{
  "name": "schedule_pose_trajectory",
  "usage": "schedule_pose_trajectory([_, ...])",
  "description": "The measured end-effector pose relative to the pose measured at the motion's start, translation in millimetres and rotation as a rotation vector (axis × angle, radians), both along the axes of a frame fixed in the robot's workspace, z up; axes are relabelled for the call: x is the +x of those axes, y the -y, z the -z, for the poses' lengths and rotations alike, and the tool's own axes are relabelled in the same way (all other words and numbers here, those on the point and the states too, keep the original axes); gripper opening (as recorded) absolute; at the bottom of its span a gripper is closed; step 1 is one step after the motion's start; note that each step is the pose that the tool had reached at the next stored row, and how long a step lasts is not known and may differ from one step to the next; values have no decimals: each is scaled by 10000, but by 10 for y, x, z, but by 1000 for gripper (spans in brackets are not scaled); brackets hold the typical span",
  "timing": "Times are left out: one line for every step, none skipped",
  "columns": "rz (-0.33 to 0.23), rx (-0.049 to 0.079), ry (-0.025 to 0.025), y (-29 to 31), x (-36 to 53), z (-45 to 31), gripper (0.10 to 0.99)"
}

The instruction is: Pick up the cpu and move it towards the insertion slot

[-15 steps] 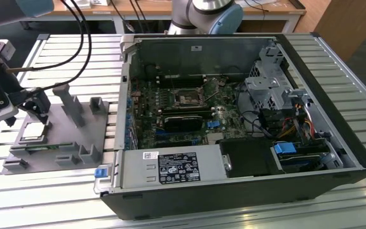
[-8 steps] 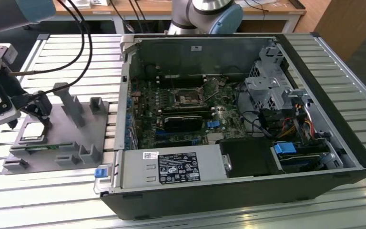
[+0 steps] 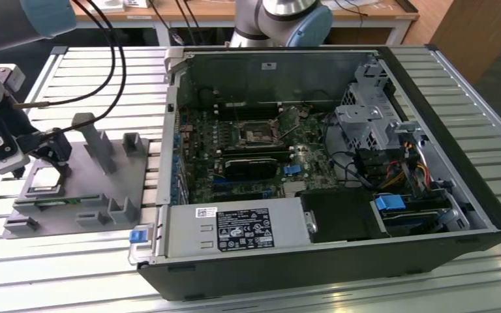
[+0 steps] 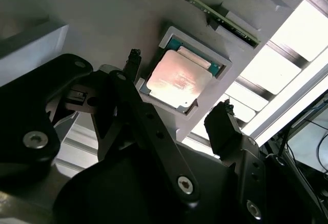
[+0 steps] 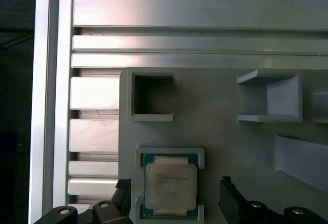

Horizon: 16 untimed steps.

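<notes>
Hanging with gripper (image 4: pixel 178 82) spread wide, fingers (image 5: pixel 228 198) flanking but not touching the cpu (image 5: pixel 170 185), lying flat in its tray (image 3: pixel 102 186) pocket, well apart from the slot (image 3: pixel 257 134). Likely calling for centring first, then squeezing opposite edges evenly, keeping it level.

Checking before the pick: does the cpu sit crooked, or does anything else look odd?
Nothing stands out. The cpu lies flat and square in the grey holder, with the open hand straddling it.
</notes>
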<state>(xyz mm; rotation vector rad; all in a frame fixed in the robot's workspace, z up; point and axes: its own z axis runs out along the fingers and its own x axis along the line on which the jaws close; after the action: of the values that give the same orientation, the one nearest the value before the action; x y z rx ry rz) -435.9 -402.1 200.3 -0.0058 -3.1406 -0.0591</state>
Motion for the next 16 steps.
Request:
schedule_pose_trajectory([0, 0, 0, 0, -4, 11, 776])
schedule_pose_trajectory([0, -1, -1, 0, -8, 22, 776])
schedule_pose_trajectory([0, 0, 0, 0, -11, 32, 776])
schedule_pose_trajectory([-1, 0, 0, 0, -13, 42, 776])
schedule_pose_trajectory([-1, 1, 1, 0, -13, 51, 776])
schedule_pose_trajectory([0, 1, 0, 1, -14, 60, 776])
schedule_pose_trajectory([0, 0, -1, 1, -15, 70, 776])
schedule_pose_trajectory([1, 0, 0, 2, -15, 79, 776])
schedule_pose_trajectory([1, 1, 1, 2, -15, 90, 776])
schedule_pose_trajectory([0, 0, 0, 3, -14, 101, 776])
schedule_pose_trajectory([-1, -1, 0, 4, -14, 110, 776])
schedule_pose_trajectory([-1, -1, -2, 4, -15, 115, 776])
schedule_pose_trajectory([-1, -1, -1, 4, -15, 119, 765])
schedule_pose_trajectory([-1, -1, -1, 4, -15, 122, 765])
schedule_pose_trajectory([-4, -1, -1, 4, -15, 126, 694])
schedule_pose_trajectory([-7, -1, -1, 4, -15, 131, 694])
